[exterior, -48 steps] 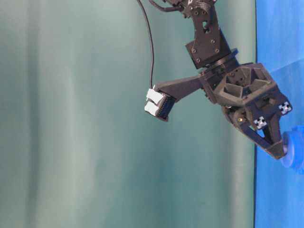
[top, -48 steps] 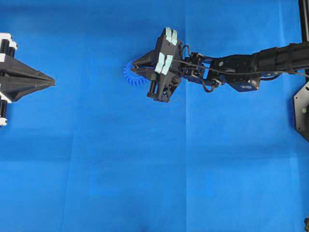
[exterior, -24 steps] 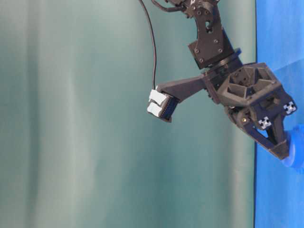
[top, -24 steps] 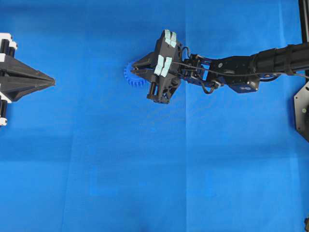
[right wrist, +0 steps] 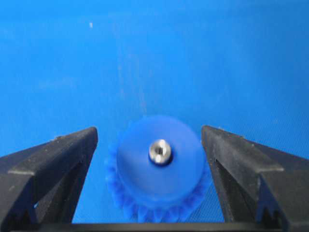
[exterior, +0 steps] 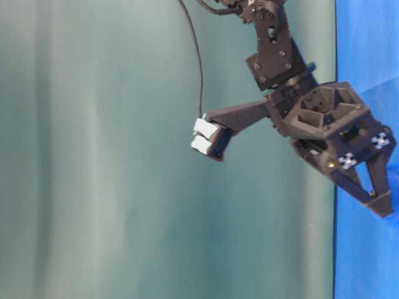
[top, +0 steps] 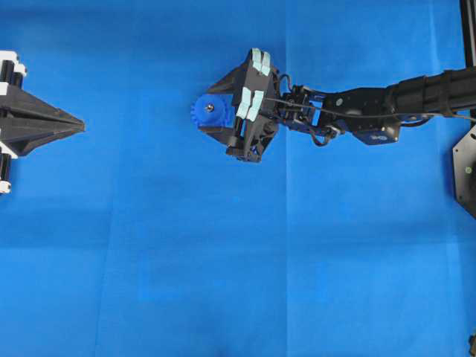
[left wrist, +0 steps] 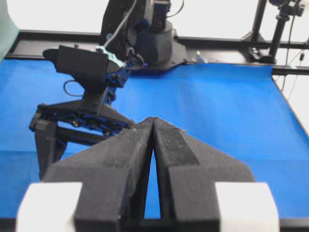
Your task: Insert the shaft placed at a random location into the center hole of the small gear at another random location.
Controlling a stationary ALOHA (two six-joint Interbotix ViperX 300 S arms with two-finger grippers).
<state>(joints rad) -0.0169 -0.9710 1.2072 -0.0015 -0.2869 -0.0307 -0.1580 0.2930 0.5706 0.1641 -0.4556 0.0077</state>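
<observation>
The small gear (top: 202, 113) lies on the blue cloth left of the table's middle, a bright blue toothed wheel with a raised hub (right wrist: 145, 179). The shaft (right wrist: 160, 151) stands in its center hole, its shiny round end level with the hub top and also visible from overhead (top: 210, 108). My right gripper (right wrist: 149, 131) is open, one black finger on each side of the gear and touching neither it nor the shaft (top: 211, 110). At the far left my left gripper (top: 80, 128) rests shut and empty, its tips pressed together (left wrist: 153, 120).
Blue cloth (top: 223, 260) covers the whole table. A black mounting plate (top: 466, 169) sits at the right edge. The right arm (top: 372, 104) stretches in from the right. A green curtain (exterior: 93, 156) backs the table-level view, where the right gripper (exterior: 385, 200) hangs.
My right gripper, shut over the gear before, has opened wide and let go of the shaft, which now shows seated in the gear's hub. The left gripper has not moved.
</observation>
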